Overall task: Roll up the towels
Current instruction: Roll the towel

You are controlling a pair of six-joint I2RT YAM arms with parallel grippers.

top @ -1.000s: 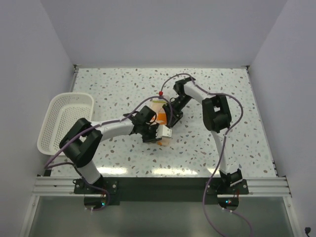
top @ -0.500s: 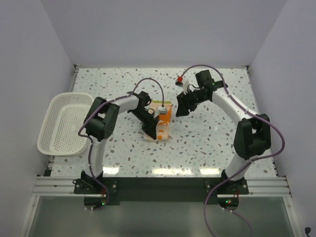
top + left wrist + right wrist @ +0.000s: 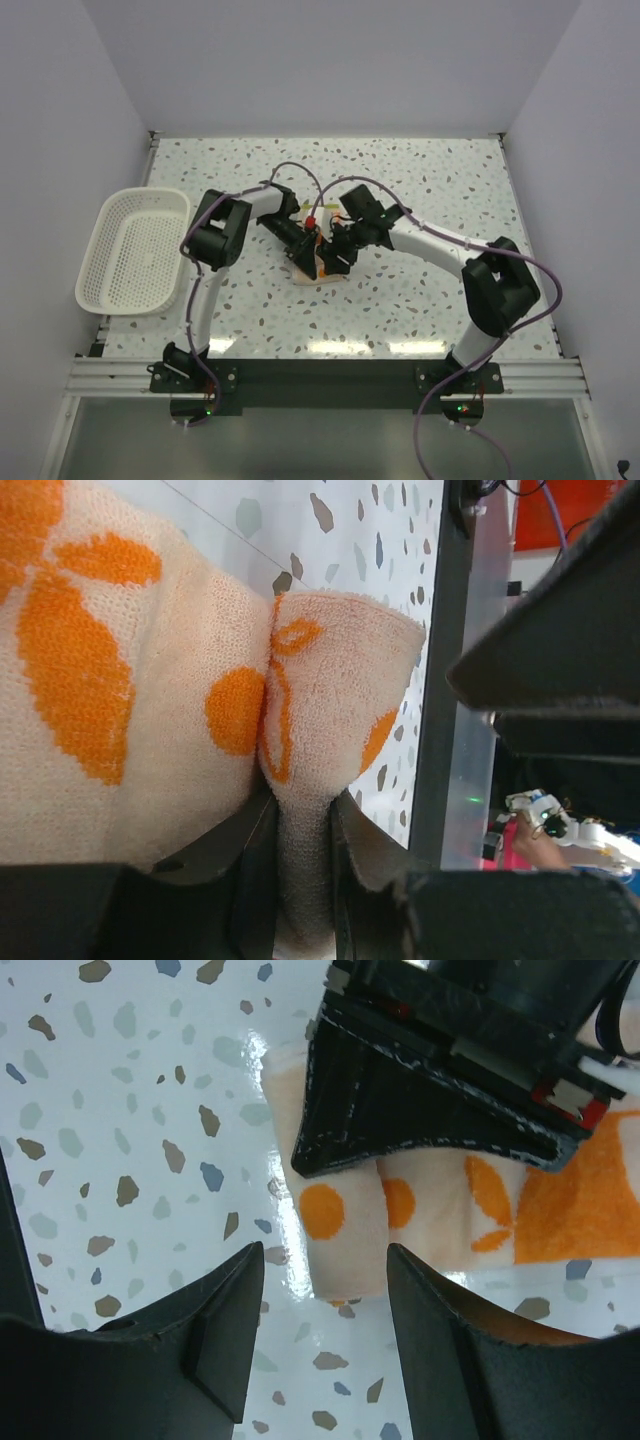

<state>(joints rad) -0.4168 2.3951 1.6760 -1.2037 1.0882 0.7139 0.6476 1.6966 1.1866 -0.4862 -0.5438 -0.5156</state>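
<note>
The towel is a cream cloth with orange marks, lying mid-table and mostly hidden under both grippers. My left gripper is shut on a raised fold of it; in the left wrist view the gripper pinches the rolled near end beside the flat part. My right gripper hovers open just over the same end. In the right wrist view it straddles the rolled end without touching it, with the left gripper's black body just beyond.
A white mesh basket stands at the table's left edge. Purple cables loop over both arms above the towel. The speckled tabletop is walled on three sides.
My right gripper has swung from the back right down to the towel's near end. My left gripper stays on the towel, shifted slightly.
</note>
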